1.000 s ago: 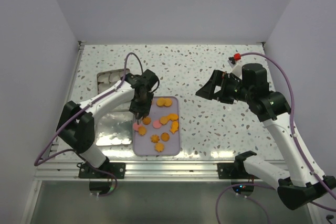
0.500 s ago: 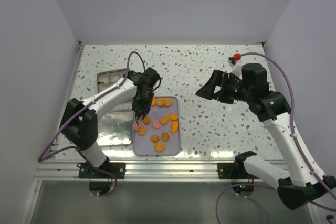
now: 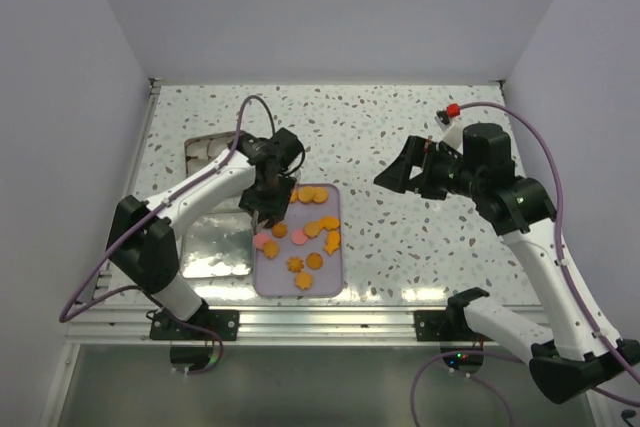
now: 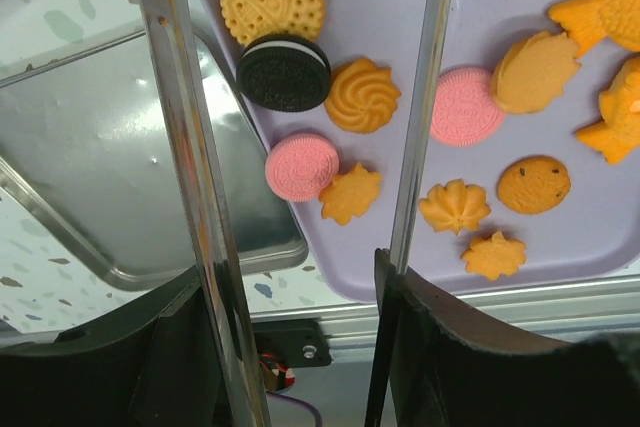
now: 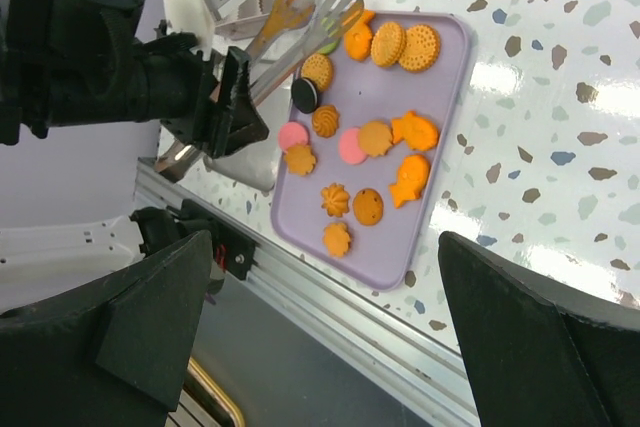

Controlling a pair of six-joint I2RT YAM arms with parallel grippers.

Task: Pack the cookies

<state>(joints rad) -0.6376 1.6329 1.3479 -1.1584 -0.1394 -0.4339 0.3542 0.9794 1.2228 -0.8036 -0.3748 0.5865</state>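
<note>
Several cookies [image 3: 300, 237], mostly orange with two pink ones, lie on a purple tray [image 3: 282, 284]. My left gripper [image 3: 263, 209] hangs over the tray's left edge, part open, holding metal tongs [image 5: 310, 25]. In the left wrist view the tong arms [image 4: 190, 167] run up from my gripper [image 4: 300, 317] past a black cookie [image 4: 284, 72] and a pink one [image 4: 301, 166]. The tong tips stand apart near the tray's far left corner with nothing between them. My right gripper [image 3: 395, 175] is open and empty, raised to the right of the tray; it also shows in the right wrist view [image 5: 325, 247].
A shiny metal tray [image 3: 215, 242] lies just left of the purple tray, also in the left wrist view [image 4: 90, 177]. A square tin [image 3: 207, 152] holding white paper cups sits behind it. The aluminium rail [image 3: 320, 319] marks the near table edge.
My left gripper with the tongs has opened slightly wider. The right arm has hardly moved.
</note>
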